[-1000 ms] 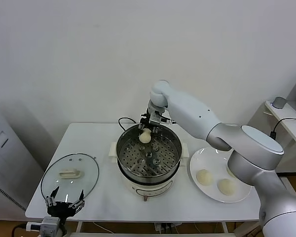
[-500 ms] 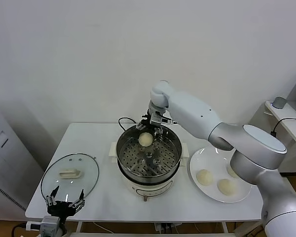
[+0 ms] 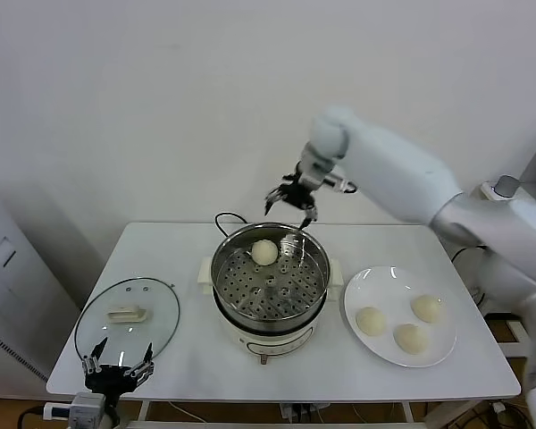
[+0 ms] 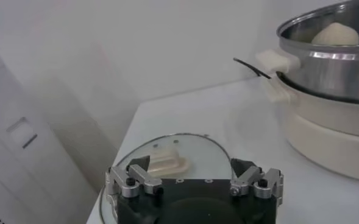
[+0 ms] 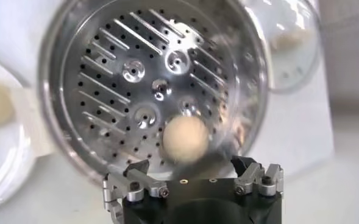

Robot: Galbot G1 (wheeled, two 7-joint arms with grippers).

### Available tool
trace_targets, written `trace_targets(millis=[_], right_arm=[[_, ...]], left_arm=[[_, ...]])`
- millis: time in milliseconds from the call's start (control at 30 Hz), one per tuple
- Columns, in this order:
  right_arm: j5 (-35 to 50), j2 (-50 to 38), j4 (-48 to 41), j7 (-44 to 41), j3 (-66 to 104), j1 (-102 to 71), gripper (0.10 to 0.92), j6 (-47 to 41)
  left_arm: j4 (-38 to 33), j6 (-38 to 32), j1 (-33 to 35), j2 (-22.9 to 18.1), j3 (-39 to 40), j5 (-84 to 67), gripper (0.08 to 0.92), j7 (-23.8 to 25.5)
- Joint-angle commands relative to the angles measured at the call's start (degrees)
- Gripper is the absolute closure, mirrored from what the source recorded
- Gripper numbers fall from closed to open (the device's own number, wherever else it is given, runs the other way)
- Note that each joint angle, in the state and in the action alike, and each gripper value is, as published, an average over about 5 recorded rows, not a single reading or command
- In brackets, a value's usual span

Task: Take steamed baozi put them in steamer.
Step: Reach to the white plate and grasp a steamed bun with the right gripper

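Note:
The steel steamer stands mid-table on its cream base. One cream-white baozi lies on its perforated tray near the back wall; it also shows in the right wrist view. Three more baozi lie on the white plate to the right. My right gripper hangs open and empty above the steamer's back rim, clear of the bun. In its own view the right gripper looks down into the pot. My left gripper is parked open at the table's front left corner.
A glass lid with a cream handle lies flat on the table left of the steamer, just in front of the left gripper. A black cord runs behind the pot. A wall rises behind the table.
The right gripper opened and let go of the baozi, which now rests on the steamer tray. The gripper then rose up and to the right, out of the pot.

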Motion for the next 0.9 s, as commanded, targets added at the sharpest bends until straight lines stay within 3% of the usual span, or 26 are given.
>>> trace_targets(millis=[33, 267, 433, 667, 900], right_arm=[[11.2, -17.6, 9.6, -2.0, -2.0, 5.9, 0.203, -39.3], [11.7, -30.7, 18.6, -0.5, -5.3, 3.1, 0.203, -50.8], [9.8, -35.3, 23.8, -0.4, -4.6, -2.8, 0.203, -51.7], [4.2, -36.5, 27.7, 0.1, 3.4, -18.4, 0.203, -49.6], [-2.0, -32.5, 25.3, 1.6, 10.9, -29.2, 0.203, -48.1]], left_arm=[[0.0, 0.6, -0.4, -2.8, 0.2, -1.8, 0.177, 0.2], [-0.5, 1.6, -0.9, -2.7, 0.7, -3.0, 0.177, 0.5], [-0.4, 1.9, -0.9, -2.4, 0.8, -3.3, 0.177, 0.5], [-0.7, 1.9, -0.3, -2.4, 0.9, -3.1, 0.177, 0.5], [0.2, 1.9, -0.2, -2.5, 0.9, -2.9, 0.177, 0.3]])
